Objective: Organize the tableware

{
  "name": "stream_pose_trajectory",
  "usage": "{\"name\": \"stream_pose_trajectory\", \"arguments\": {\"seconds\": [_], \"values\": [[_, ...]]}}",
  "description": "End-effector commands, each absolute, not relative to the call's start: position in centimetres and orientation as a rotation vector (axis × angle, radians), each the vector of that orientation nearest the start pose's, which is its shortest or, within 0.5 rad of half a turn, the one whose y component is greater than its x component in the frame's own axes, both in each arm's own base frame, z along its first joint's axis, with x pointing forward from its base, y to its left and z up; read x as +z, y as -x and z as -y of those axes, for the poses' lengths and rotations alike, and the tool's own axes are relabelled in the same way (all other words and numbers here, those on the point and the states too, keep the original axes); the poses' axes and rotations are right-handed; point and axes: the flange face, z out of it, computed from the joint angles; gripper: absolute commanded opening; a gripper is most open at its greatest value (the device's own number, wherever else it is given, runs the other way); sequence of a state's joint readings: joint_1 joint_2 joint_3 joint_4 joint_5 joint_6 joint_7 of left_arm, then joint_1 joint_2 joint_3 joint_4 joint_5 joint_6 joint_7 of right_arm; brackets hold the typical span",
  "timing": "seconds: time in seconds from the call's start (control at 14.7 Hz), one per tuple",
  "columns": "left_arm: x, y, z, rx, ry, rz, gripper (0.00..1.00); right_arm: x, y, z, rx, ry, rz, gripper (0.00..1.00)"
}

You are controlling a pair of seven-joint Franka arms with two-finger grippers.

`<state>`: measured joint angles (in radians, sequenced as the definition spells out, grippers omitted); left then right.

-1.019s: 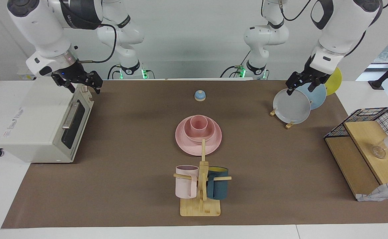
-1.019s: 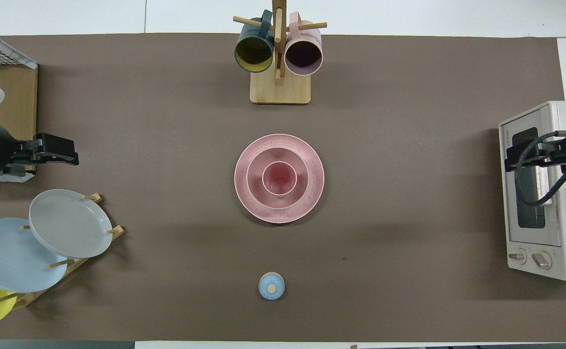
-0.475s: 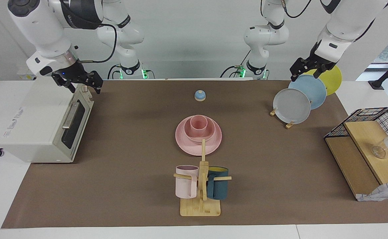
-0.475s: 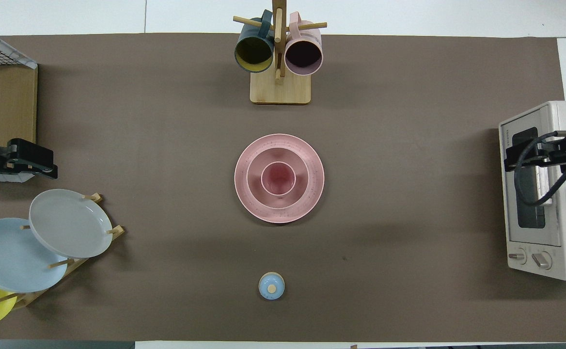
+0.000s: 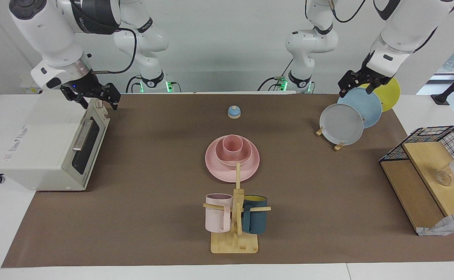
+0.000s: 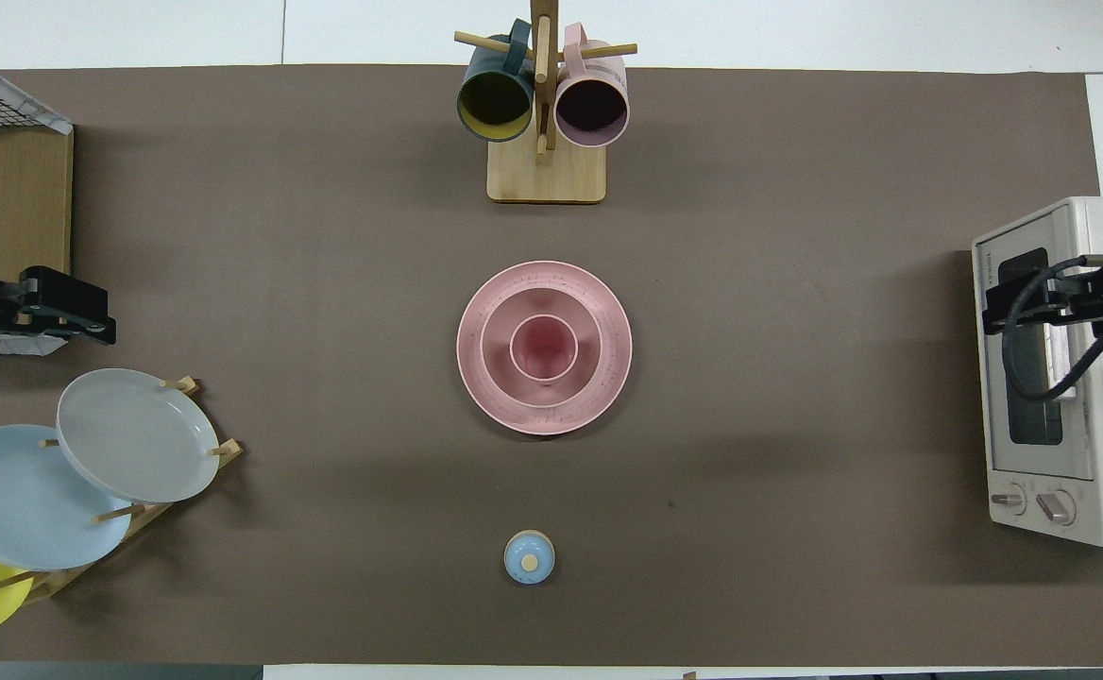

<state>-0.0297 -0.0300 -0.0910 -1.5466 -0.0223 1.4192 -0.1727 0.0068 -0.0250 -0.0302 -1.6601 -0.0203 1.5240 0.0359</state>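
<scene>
In the facing view, the right gripper (image 5: 91,96) hangs above the toaster oven (image 5: 48,144) at the right arm's end of the tabletop (image 5: 149,217); its fingers stand apart and hold nothing. In the middle of the tabletop the pink plate (image 5: 215,168) lies flat, the pink bowl (image 5: 246,156) sits in it, and the pink cup (image 5: 232,145) stands upright inside the bowl. The left gripper (image 5: 363,85) is in the air over the plate rack (image 5: 337,146) with the grey, blue and yellow plates, and it carries nothing; its fingers look apart. I judge the stacking already done. The next move probably only asks both arms to stay clear of the stack.
</scene>
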Motion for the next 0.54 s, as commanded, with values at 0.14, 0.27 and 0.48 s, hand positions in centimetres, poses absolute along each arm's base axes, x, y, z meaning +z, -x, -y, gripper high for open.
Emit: {"name": "stream_pose_trajectory", "arguments": {"seconds": [0.14, 0.27, 0.48], "values": [[64.14, -52.85, 5.92, 0.135, 3.135, 0.056, 1.00, 59.54, -53.45, 1.55, 0.162, 3.140, -0.077, 1.00], [64.15, -52.79, 6.09, 0.135, 3.135, 0.052, 1.00, 59.54, -53.45, 1.55, 0.162, 3.140, -0.077, 1.00], [64.16, -52.75, 5.94, 0.136, 3.136, 0.054, 1.00, 59.54, -53.45, 1.55, 0.162, 3.140, -0.077, 1.00]]}}
